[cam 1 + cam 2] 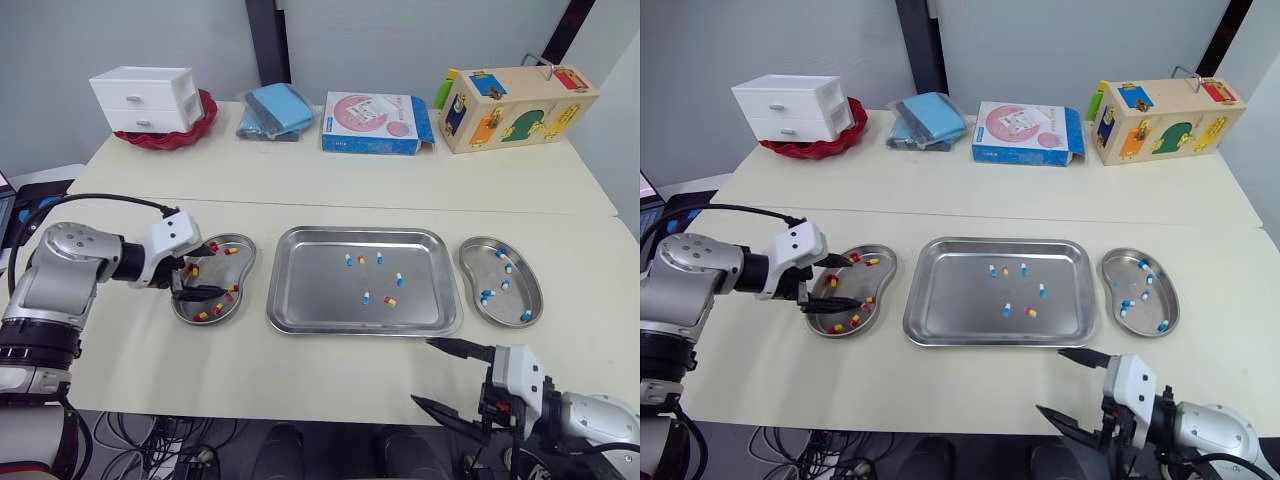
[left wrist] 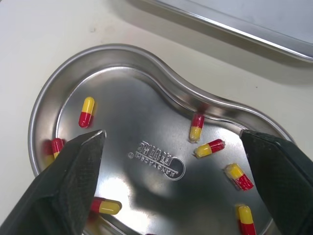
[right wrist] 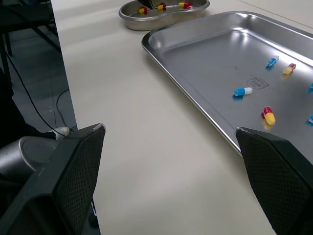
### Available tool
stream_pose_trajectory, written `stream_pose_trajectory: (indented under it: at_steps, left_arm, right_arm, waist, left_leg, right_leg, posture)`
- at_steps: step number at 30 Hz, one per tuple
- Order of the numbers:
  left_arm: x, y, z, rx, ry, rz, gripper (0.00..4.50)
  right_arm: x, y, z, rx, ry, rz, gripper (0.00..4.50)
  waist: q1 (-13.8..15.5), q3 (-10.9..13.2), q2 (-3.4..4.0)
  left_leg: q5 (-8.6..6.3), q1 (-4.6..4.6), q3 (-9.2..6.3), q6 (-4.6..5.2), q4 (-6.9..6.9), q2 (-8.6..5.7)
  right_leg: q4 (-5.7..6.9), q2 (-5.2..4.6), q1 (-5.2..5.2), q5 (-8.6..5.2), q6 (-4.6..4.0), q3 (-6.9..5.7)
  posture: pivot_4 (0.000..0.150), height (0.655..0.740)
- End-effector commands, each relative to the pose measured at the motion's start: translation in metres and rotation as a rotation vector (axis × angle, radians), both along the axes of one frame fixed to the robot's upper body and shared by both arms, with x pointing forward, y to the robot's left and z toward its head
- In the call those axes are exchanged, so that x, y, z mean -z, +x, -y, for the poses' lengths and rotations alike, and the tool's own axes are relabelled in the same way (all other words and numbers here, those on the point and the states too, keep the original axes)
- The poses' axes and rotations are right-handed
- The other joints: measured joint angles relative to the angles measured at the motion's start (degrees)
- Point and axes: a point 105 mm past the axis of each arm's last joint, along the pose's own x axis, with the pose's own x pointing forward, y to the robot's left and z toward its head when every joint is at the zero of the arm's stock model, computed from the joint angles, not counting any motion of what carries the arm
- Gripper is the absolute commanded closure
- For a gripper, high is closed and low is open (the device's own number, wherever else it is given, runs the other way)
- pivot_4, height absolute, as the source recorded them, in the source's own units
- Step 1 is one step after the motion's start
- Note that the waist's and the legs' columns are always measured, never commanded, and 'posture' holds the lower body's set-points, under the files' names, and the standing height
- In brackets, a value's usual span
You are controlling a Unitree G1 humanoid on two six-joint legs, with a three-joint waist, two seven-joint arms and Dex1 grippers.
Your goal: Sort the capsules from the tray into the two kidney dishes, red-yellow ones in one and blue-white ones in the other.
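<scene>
Left end effector [image 1: 215, 268] poised over the left kidney dish [image 1: 247, 262], black fingers spread well apart above the dish floor. Scattered across that dish, several red-yellow capsules [image 2: 86, 111], a few of them lying near the fingertips.

Just to the right on the pale surface [image 1: 150, 350], the steel tray [image 1: 310, 300], lying flat between the two dishes. Inside the tray, toward its middle and right half, four blue-white capsules [image 1: 366, 297] and two more red-yellow ones, mostly apart, with one red-yellow close beside a blue-white near the back.

Right kidney dish [image 1: 472, 270] just beyond the tray's right edge, with a handful of blue-white ones in it.

Right end effector [image 1: 423, 371] low at the front edge of the surface, in front of the tray's right front corner, fingers wide apart and clear of the tray.

Along the far side: a white drawer unit [image 1: 145, 98], folded blue cloth [image 1: 275, 108], a flat box [image 1: 375, 122] and a wooden activity box [image 1: 515, 105].
</scene>
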Motion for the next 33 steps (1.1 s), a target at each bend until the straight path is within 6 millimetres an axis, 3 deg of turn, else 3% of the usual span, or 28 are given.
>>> stream_pose_trajectory:
  at_steps: [1, 4, 9, 14, 26, 33]
  left_arm:
    - [-0.023, -0.003, -0.042, -0.135, 0.043, 0.056, 0.02]
    - [-0.031, -0.013, -0.081, -0.262, 0.084, 0.055, 0.02]
    - [-0.034, -0.03, -0.125, -0.405, 0.132, 0.051, 0.02]
    - [-0.037, -0.034, -0.148, -0.485, 0.166, 0.083, 0.02]
    - [-0.035, -0.027, -0.141, -0.428, 0.179, 0.087, 0.02]
    - [-0.034, -0.009, -0.099, -0.234, 0.143, 0.09, 0.02]
  right_arm:
    - [-0.012, -0.002, 0.008, 0.007, 0.008, 0.014, 0.0]
    - [-0.005, -0.008, 0.017, -0.009, -0.045, -0.016, 0.0]
    - [0.0, -0.007, 0.036, 0.025, -0.081, -0.055, 0.0]
    - [0.001, -0.003, 0.048, 0.031, -0.112, -0.065, 0.0]
    - [0.003, -0.003, 0.05, 0.062, -0.098, -0.06, 0.0]
    - [-0.004, -0.008, 0.049, 0.121, -0.065, -0.044, 0.0]
  waist:
    - [-0.08, 0.0, 0.0]
    - [-0.65, 0.0, 0.0]
    - [-0.56, 0.02, 0.03]
    - [-0.34, 0.01, 0.01]
    - [-0.4, 0.01, 0.02]
    - [-0.12, 0.01, 0.02]
  left_leg:
    - [0.0, 0.0, -0.01, 0.0, 0.0, 0.0]
    - [0.0, 0.01, 0.0, 0.0, -0.05, 0.01]
    - [0.0, 0.02, 0.01, 0.0, -0.04, 0.0]
    - [0.0, 0.06, -0.01, 0.0, -0.05, 0.0]
    - [0.0, 0.04, -0.02, 0.0, -0.05, 0.01]
    - [0.0, 0.05, -0.03, -0.01, -0.04, 0.01]
  right_leg:
    - [0.0, 0.0, 0.0, 0.0, 0.0, 0.0]
    - [0.01, 0.02, -0.03, -0.02, -0.03, 0.0]
    - [0.03, 0.0, -0.01, -0.04, -0.07, -0.02]
    - [0.07, 0.02, -0.01, -0.05, -0.07, -0.06]
    - [0.08, 0.02, -0.01, -0.05, -0.08, -0.07]
    - [0.08, 0.02, 0.01, -0.05, -0.08, -0.07]
  posture:
    - [0.15, 0.74]
    - [0.15, 0.74]
    - [0.15, 0.74]
    - [0.15, 0.74]
    - [0.15, 0.74]
    - [0.15, 0.74]
